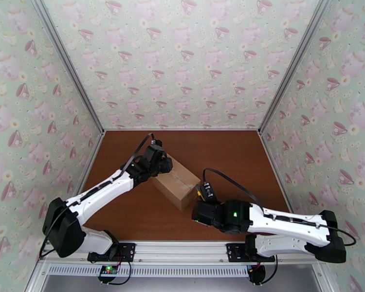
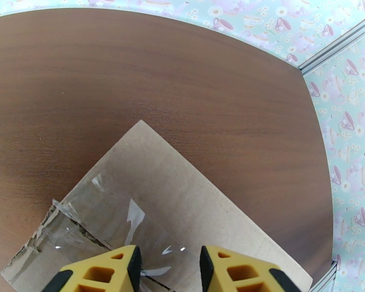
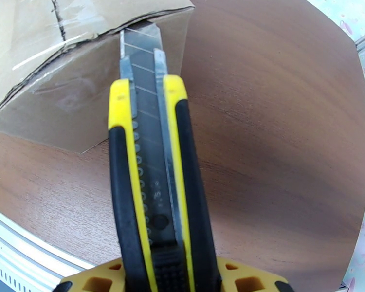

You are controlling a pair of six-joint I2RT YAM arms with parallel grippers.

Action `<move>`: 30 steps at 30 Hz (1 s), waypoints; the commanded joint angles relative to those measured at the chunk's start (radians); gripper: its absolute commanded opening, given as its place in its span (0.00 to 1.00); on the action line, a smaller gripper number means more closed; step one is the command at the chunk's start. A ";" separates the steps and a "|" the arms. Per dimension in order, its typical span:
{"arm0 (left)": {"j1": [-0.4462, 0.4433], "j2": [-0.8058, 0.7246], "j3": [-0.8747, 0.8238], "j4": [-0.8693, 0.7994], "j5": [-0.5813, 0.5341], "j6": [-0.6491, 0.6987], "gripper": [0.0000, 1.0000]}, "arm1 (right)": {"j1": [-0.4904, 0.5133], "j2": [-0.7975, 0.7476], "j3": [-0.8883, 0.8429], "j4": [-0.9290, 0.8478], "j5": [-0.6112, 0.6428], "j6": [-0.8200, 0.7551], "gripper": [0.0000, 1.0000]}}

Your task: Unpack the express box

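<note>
The express box (image 1: 178, 185), plain brown cardboard, lies at an angle in the middle of the table. Clear tape (image 2: 129, 217) runs along its top seam, and the cardboard is torn at one end. My left gripper (image 1: 164, 165) hovers over the box's far-left end. In the left wrist view its yellow fingers (image 2: 112, 271) stand apart over the taped top (image 2: 182, 191), with nothing between them. My right gripper (image 1: 202, 194) is shut on a yellow and black utility knife (image 3: 153, 166). The knife's blade (image 3: 141, 49) touches the upper edge of the box's near end (image 3: 61, 98).
The brown wooden table (image 1: 231, 156) is closed in by teacup-patterned walls (image 1: 182, 59) on three sides. A metal rail (image 1: 182, 249) carrying both arm bases runs along the near edge. Bare tabletop lies to the right of and behind the box.
</note>
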 commanded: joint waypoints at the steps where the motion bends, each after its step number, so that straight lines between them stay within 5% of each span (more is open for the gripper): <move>1: -0.004 -0.022 0.043 -0.023 0.010 0.008 0.39 | 0.009 0.000 0.029 -0.006 0.034 -0.016 0.00; 18: -0.005 -0.077 0.062 -0.067 0.013 0.001 0.40 | 0.008 -0.001 0.026 -0.001 0.038 -0.015 0.00; 30: -0.078 -0.269 -0.081 -0.242 0.017 -0.126 0.36 | 0.009 0.023 0.035 -0.007 0.033 -0.027 0.00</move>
